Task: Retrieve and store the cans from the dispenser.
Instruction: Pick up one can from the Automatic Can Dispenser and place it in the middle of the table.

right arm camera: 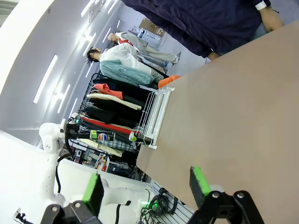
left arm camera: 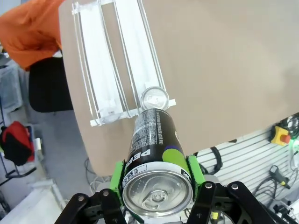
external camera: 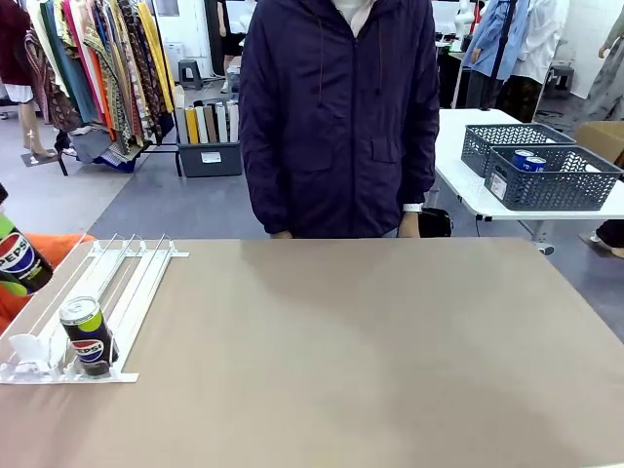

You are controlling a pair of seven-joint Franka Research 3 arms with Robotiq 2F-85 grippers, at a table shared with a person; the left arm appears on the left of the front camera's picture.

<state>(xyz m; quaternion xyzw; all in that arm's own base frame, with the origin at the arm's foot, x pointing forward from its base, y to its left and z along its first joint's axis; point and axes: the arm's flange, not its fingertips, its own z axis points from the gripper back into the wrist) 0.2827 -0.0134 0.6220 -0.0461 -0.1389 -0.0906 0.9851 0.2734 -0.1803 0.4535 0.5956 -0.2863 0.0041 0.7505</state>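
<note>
White thin-railed sloped dispenser rack (external camera: 136, 281) lies at the near left of the tan table (external camera: 370, 341). One black-and-green Pepsi can (external camera: 88, 336) stands in its right-hand lane against the clear stops at the near end. The left gripper (left arm camera: 156, 183) is clenched on a second black-and-green aluminium can (left arm camera: 154, 140), just left of the rack. The right gripper (right arm camera: 145, 186) is spread wide, empty. Far right, a dark grey mesh basket (external camera: 565, 185) on a white side table holds two blue cans (external camera: 529, 160).

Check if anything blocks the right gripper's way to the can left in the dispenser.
Nothing visible does. The open right gripper faces bare table, and the can stands alone at the near end of the dispenser, against its clear stops.
</note>
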